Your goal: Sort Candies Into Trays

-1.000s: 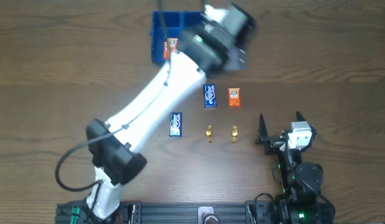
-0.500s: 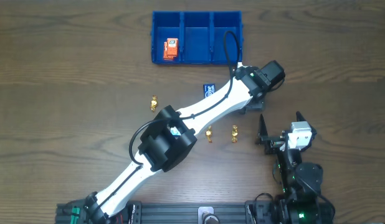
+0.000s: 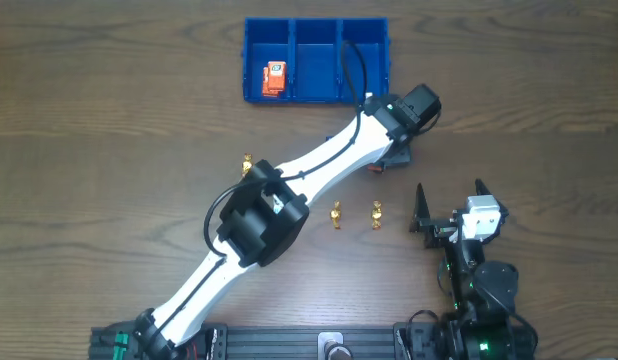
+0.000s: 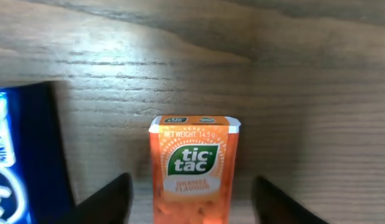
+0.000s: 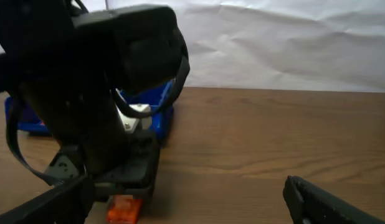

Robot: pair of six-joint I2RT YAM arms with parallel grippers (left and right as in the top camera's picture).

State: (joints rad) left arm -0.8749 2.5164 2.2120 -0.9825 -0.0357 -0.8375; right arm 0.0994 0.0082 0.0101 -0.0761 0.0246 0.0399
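Squarely between the jaws of your open left gripper point(image 4: 192, 186) lies the orange candy box point(image 4: 194, 155), long axis pointing straight ahead, sides untouched.

Noted flat on the wooden tabletop point(image 4: 304, 93): orange candy box point(image 4: 194, 168), lid end turned away from the fingers point(image 4: 108, 200). Fingers dark, spread wide, one either side of the box, neither touching. Blue candy packet point(image 4: 24, 155) just beside the box, not touching it.
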